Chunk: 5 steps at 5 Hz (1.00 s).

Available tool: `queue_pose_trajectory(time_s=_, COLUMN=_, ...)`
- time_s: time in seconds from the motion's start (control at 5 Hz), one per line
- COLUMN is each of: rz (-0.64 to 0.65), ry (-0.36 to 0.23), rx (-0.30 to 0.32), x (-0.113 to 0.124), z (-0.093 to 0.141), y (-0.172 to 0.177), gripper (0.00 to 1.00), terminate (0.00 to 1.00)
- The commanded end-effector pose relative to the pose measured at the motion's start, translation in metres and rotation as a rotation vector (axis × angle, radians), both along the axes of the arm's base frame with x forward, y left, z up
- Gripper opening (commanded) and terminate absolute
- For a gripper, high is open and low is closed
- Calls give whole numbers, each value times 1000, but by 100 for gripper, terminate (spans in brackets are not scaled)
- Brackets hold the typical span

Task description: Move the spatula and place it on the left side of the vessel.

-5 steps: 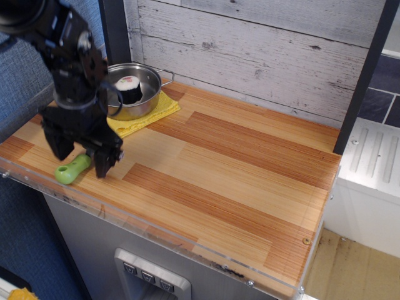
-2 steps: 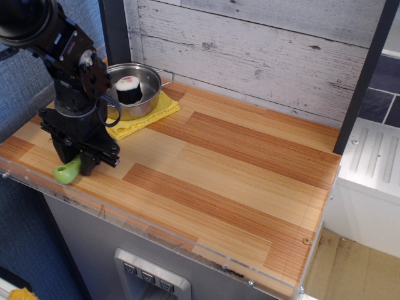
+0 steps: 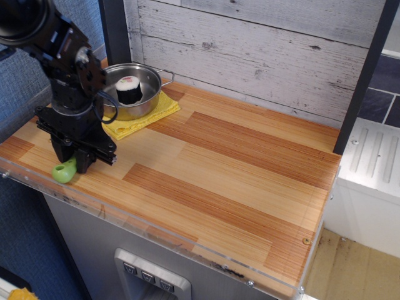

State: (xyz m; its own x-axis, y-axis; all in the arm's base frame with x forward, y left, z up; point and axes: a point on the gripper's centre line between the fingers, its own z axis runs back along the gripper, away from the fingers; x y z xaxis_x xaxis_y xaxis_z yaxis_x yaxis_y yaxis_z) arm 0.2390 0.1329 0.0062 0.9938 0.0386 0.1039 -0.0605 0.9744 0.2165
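Note:
The spatula (image 3: 63,173) lies near the front left edge of the wooden counter. Only the lime-green end of its handle with the hole shows; the blade is hidden under the arm. My black gripper (image 3: 76,164) stands straight down over it, its fingers closed around the green handle at counter level. The vessel (image 3: 139,110), a shiny steel pot with wire loop handles, sits behind and to the right of the gripper at the back left.
The pot rests on a yellow cloth (image 3: 160,107) and holds a sushi roll (image 3: 129,89). A dark post (image 3: 115,31) and a plank wall stand behind. The counter's clear front lip (image 3: 125,219) runs just below the spatula.
The fingers, open on either side of the green handle a second ago, have closed on it. The gripper and the handle have shifted slightly left.

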Motion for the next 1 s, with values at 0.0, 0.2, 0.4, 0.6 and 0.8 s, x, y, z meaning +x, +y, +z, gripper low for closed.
queue_pose_trajectory(time_s=0.0, rz=31, ry=-63, rx=-49, x=12, z=26, y=-13, gripper=0, terminate=0)
queue_pose_trajectory(time_s=0.2, rz=61, ry=-84, rx=-57, x=26, z=38, y=-28, gripper=0, terminate=0)
queue_pose_trajectory(time_s=0.4, rz=69, ry=-110, rx=-82, x=43, z=45, y=-55, gripper=0, terminate=0)
queue_pose_trajectory(time_s=0.6, rz=52, ry=-117, rx=-97, x=59, z=47, y=-85, gripper=0, terminate=0)
queue_pose_trajectory(time_s=0.8, rz=14, ry=-114, rx=-102, x=72, z=44, y=-115, gripper=0, terminate=0)
